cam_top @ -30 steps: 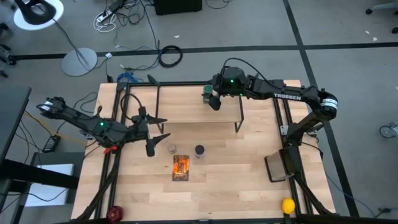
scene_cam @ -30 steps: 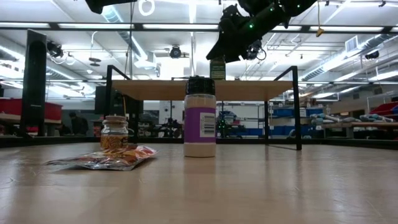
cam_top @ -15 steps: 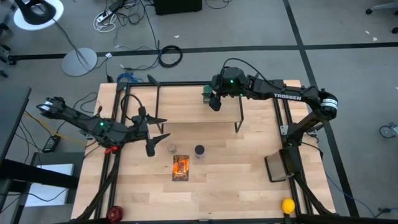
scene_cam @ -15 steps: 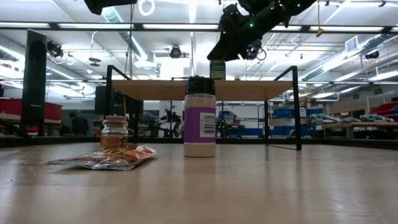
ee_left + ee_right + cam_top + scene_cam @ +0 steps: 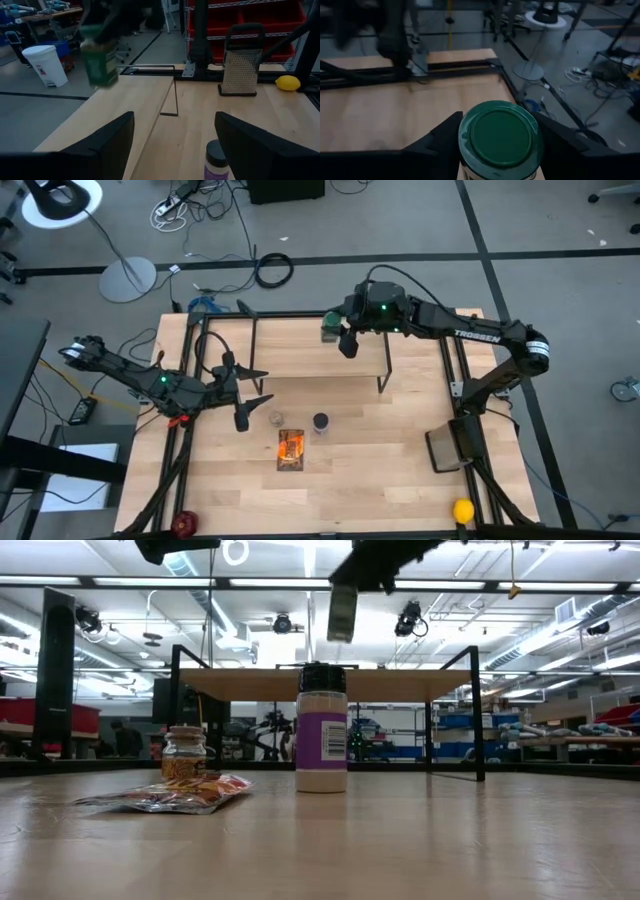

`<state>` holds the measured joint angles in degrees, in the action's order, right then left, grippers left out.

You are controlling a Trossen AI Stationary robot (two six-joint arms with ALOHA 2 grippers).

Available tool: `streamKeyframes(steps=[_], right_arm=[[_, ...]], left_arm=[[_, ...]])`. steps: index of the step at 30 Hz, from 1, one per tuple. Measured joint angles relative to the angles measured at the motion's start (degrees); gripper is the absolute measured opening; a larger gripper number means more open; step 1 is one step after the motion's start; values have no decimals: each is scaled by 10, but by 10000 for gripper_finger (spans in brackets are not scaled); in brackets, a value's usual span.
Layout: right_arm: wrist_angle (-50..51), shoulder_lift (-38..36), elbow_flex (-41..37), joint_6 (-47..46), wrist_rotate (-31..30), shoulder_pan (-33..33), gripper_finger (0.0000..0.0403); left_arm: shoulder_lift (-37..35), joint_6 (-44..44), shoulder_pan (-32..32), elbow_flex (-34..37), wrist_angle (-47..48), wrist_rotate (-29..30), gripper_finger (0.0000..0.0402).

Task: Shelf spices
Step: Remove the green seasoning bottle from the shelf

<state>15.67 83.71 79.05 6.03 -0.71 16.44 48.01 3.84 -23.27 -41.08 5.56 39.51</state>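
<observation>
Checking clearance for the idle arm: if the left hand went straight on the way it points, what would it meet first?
Probably nothing close by; it points nearly level and would pass well above the dark-lidded purple-labelled jar, which sits below and ahead of the open left hand, slightly off its centreline.

Wooden tabletop (image 5: 390, 470), light planks in a black frame. The shelf (image 5: 300, 345) stands on it at the back edge; use that as the landmark. Just in front of the shelf, a tiny pale-capped jar (image 5: 276, 418) and beside it a dark-lidded purple-labelled jar (image 5: 320, 422), both upright, apart from each other. The flat brown-orange packet (image 5: 290, 448) lies flat in front of those two, near the small jar. A metal grater (image 5: 448, 446) sits well off to the shelf's front right, and a lemon (image 5: 463, 510) at the far front right corner.
</observation>
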Motion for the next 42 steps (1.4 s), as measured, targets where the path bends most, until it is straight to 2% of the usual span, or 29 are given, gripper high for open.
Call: streamKeyframes(steps=[5,13,20,26,32,42], right_arm=[[38,-13,19,1,-19,-52,200],[117,-24,20,-17,-158,-159,200],[136,-23,5,-94,-253,-257,200],[133,-23,-52,-193,-341,-326,200],[48,-23,-150,-252,-370,-363,200],[-148,-23,-333,-258,-363,-371,200]], left_arm=[[0,0,0,0,3,0,282],[0,0,0,0,6,0,282],[0,1,0,0,6,0,282],[0,1,0,0,6,0,282],[0,1,0,0,6,0,282],[0,5,0,0,6,0,282]])
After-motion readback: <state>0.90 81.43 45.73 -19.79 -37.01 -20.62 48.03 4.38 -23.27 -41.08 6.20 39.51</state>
